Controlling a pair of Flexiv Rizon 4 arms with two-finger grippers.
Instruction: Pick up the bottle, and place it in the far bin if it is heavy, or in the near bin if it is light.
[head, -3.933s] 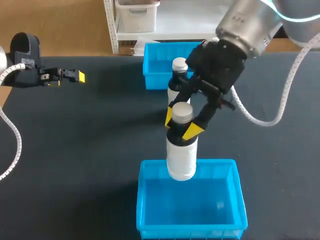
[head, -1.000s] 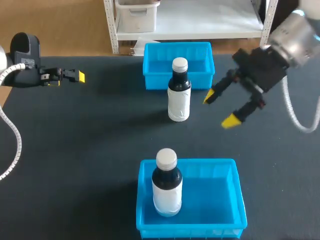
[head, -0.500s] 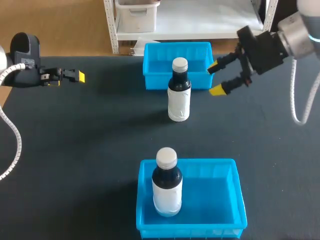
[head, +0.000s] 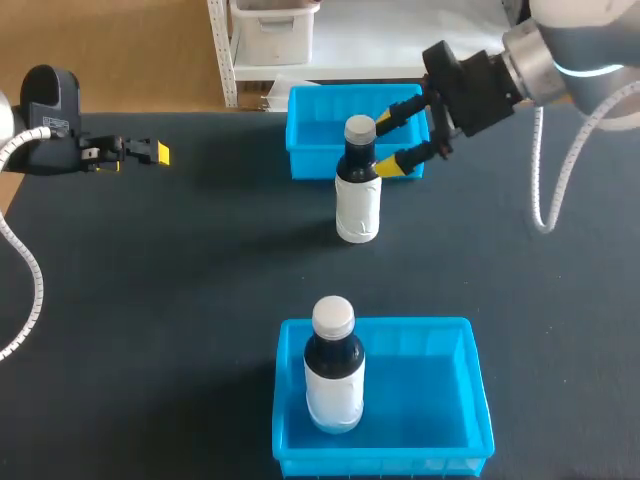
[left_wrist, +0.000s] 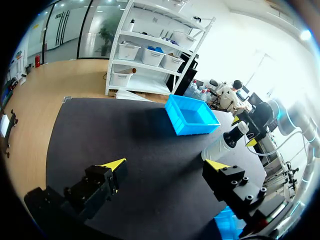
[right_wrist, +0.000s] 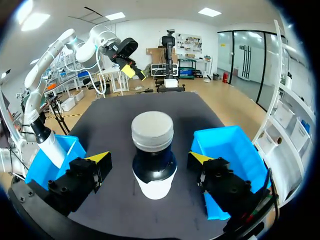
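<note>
A dark bottle (head: 358, 190) with a white label and white cap stands upright mid-table, just in front of the far blue bin (head: 304, 128). My right gripper (head: 392, 141) is open at the bottle's neck, its yellow tips just right of the cap and touching nothing. In the right wrist view the bottle (right_wrist: 153, 155) stands between the spread fingers of my right gripper (right_wrist: 149, 159), apart from both. A second, similar bottle (head: 333, 365) stands in the near blue bin (head: 470, 400). My left gripper (head: 150, 152) hangs open at the table's far left, holding nothing.
In the left wrist view my left gripper (left_wrist: 166, 165) is wide open over bare dark tabletop, with the far bin (left_wrist: 192, 116) and the standing bottle (left_wrist: 225, 142) well ahead of it. Bare mat lies between the two bins and on both sides.
My right gripper, open throughout the last second, has swung from the table's right toward the standing bottle's neck. Before that it let go of the other bottle in the near bin. The left arm stayed still.
</note>
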